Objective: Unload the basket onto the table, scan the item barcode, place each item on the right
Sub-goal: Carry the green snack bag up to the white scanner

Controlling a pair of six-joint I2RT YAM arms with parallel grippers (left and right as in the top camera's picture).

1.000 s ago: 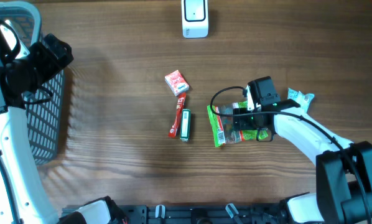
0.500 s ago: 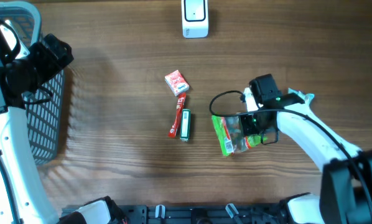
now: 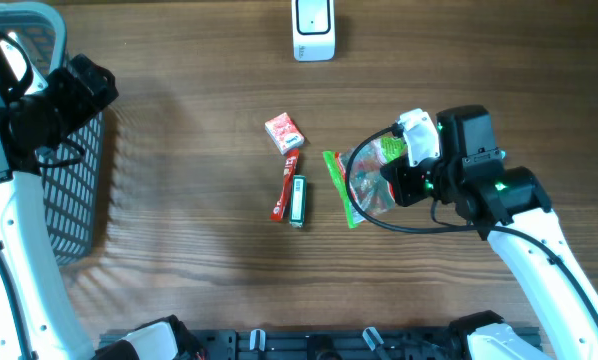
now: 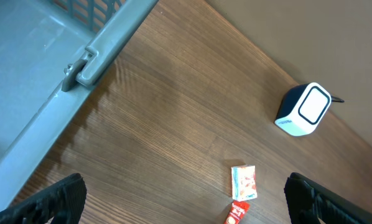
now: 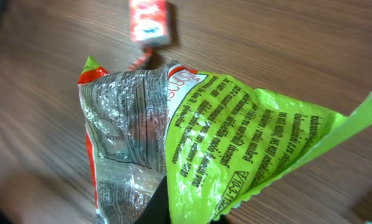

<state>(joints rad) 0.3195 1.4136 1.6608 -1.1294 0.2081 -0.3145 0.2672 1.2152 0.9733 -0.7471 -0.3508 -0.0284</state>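
We are judging this the carrying step: our right gripper (image 3: 391,186) is pinching shut on the green bag (image 3: 364,178), right of centre. Next, its barcode is needing to face the scanner (image 3: 313,28) at top centre. Our left gripper (image 4: 186,198) is hanging wide open, empty. We are counting one bag, one scanner, one basket (image 3: 41,18) and three small packets (image 3: 284,132).

Shop checkout setup, barcode scanner (image 3: 313,30), basket (image 3: 79,195)

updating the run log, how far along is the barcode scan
Done: the right gripper is shut on the green snack bag. In hand: it holds the bag well apart from the white scanner at the far edge. Left: present the bag's barcode to the scanner.
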